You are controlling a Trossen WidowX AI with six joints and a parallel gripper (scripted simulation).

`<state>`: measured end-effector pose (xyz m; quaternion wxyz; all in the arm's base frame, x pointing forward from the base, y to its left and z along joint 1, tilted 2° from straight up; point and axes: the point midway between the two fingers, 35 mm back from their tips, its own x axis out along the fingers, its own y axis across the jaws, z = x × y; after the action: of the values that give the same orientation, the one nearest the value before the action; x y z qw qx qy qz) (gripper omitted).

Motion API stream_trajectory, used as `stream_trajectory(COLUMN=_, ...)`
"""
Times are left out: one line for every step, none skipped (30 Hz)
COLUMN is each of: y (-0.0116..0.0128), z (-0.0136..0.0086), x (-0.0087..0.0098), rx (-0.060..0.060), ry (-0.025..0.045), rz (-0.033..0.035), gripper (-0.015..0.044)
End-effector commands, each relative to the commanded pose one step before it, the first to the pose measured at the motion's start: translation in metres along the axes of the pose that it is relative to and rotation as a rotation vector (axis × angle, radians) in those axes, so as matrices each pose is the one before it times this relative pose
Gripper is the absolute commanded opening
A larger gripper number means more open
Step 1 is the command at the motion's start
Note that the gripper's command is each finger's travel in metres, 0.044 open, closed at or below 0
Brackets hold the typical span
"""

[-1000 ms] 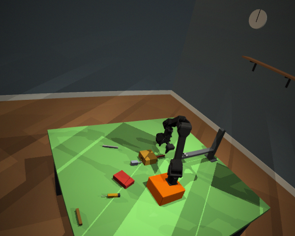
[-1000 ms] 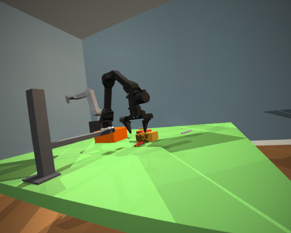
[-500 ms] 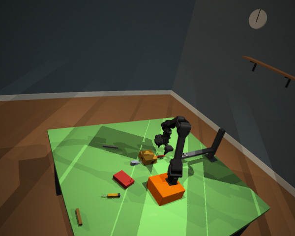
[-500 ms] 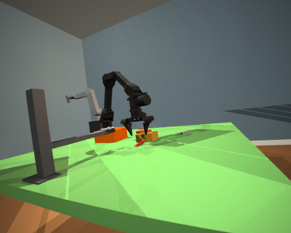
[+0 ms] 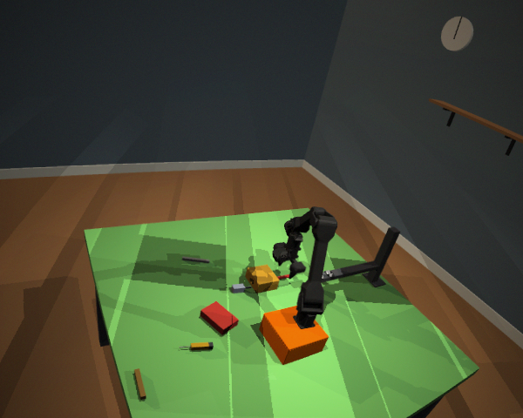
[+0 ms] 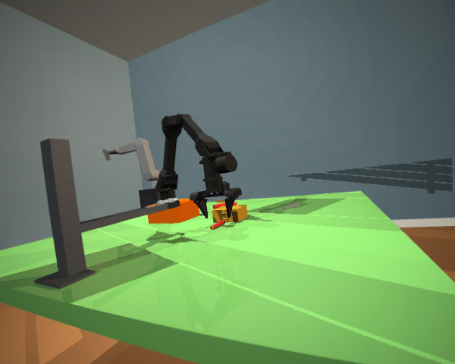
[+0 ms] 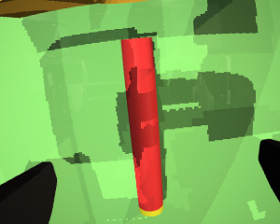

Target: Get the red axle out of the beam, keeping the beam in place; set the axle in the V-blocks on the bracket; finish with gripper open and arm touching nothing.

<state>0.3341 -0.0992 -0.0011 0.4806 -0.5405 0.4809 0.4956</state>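
Beam (image 5: 262, 279) (image 6: 237, 214) (image 7: 47, 7): bored block, upright on the table. Axle (image 5: 283, 277) (image 6: 218, 224) (image 7: 144, 126): red cylinder, yellow-tipped, outside and just beside the beam. Gripper (image 5: 290, 268) (image 6: 218, 217) (image 7: 161, 163): fully open, grasping nothing, above the axle.

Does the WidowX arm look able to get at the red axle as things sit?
Probably yes: the open gripper hovers above the red axle, with nothing visible between its spread fingers and the rod.

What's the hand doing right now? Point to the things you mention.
Hand (image 5: 288, 265) (image 6: 218, 215) (image 7: 161, 163): open, nothing between its fingers, above the red axle (image 6: 218, 224) (image 7: 143, 126).
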Motion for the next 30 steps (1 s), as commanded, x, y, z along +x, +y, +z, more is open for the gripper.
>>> stream_trajectory(y=0.00285, z=0.00109, x=0.00809, rx=0.0015, ry=-0.00334, rz=0.00732, gripper=0.044)
stream_trajectory(y=0.00007, z=0.00003, x=0.00162, rx=0.0, ry=0.0, rz=0.00002, gripper=0.044)
stream_trajectory(y=0.00008, z=0.00003, x=0.00162, rx=0.0, ry=0.0, rz=0.00002, gripper=0.044)
stream_trajectory(y=0.00009, z=0.00003, x=0.00162, rx=0.0, ry=0.0, rz=0.00002, gripper=0.044)
stream_trajectory(y=0.0001, z=0.00003, x=0.00162, rx=0.0, ry=0.0, rz=0.00002, gripper=0.044)
stream_trajectory(y=0.00011, z=0.00004, x=0.00162, rx=0.0, ry=0.0, rz=0.00002, gripper=0.044)
stream_trajectory(y=0.00012, z=0.00004, x=0.00161, rx=0.0, ry=0.0, rz=0.00002, gripper=0.044)
stream_trajectory(y=0.00012, z=0.00004, x=0.00161, rx=0.0, ry=0.0, rz=0.00002, gripper=0.044)
stream_trajectory(y=0.00013, z=0.00005, x=0.00161, rx=0.0, ry=0.0, rz=0.00002, gripper=0.044)
stream_trajectory(y=0.00014, z=0.00005, x=0.00161, rx=0.0, ry=0.0, rz=0.00002, gripper=0.044)
stream_trajectory(y=0.00015, z=0.00005, x=0.00161, rx=0.0, ry=0.0, rz=0.00003, gripper=0.044)
stream_trajectory(y=0.00016, z=0.00006, x=0.00161, rx=0.0, ry=0.0, rz=0.00003, gripper=0.044)
stream_trajectory(y=0.00017, z=0.00006, x=0.0016, rx=0.0, ry=-0.00001, rz=0.00003, gripper=0.044)
stream_trajectory(y=0.00014, z=0.00005, x=0.00128, rx=0.0, ry=0.0, rz=0.00002, gripper=0.044)
stream_trajectory(y=0.00009, z=0.00003, x=0.00078, rx=0.0, ry=0.0, rz=0.00001, gripper=0.044)
stream_trajectory(y=0.00003, z=0.00001, x=0.00026, rx=0.0, ry=0.0, rz=0.0, gripper=0.044)
stream_trajectory(y=0.0, z=0.0, x=-0.00009, rx=0.0, ry=0.0, rz=0.0, gripper=0.044)
stream_trajectory(y=0.0, z=0.0, x=-0.00009, rx=0.0, ry=0.0, rz=0.0, gripper=0.044)
stream_trajectory(y=0.0, z=0.0, x=-0.00016, rx=0.0, ry=0.0, rz=0.0, gripper=0.044)
stream_trajectory(y=0.0, z=0.0, x=0.0, rx=0.0, ry=0.0, rz=0.0, gripper=0.044)
stream_trajectory(y=0.0, z=0.0, x=0.0, rx=0.0, ry=0.0, rz=0.0, gripper=0.044)
stream_trajectory(y=0.0, z=0.0, x=0.0, rx=0.0, ry=0.0, rz=0.0, gripper=0.044)
stream_trajectory(y=0.0, z=0.0, x=0.00008, rx=0.0, ry=0.0, rz=0.0, gripper=0.044)
stream_trajectory(y=-0.00129, z=-0.0005, x=-0.00131, rx=0.0006, ry=0.00166, rz=-0.00256, gripper=0.0414)
stream_trajectory(y=0.0, z=0.0, x=0.0, rx=0.0, ry=0.0, rz=0.0, gripper=0.0388)
stream_trajectory(y=0.0, z=0.0, x=0.0, rx=0.0, ry=0.0, rz=0.0, gripper=0.0361)
stream_trajectory(y=0.0, z=0.0, x=0.0, rx=0.0, ry=0.0, rz=0.0, gripper=0.0335)
stream_trajectory(y=0.0, z=0.0, x=0.0, rx=0.0, ry=0.0, rz=0.0, gripper=0.0309)
stream_trajectory(y=0.0, z=0.0, x=0.0, rx=0.0, ry=0.0, rz=0.0, gripper=0.0282)
stream_trajectory(y=0.0, z=0.0, x=0.0, rx=0.0, ry=0.0, rz=0.0, gripper=0.0256)
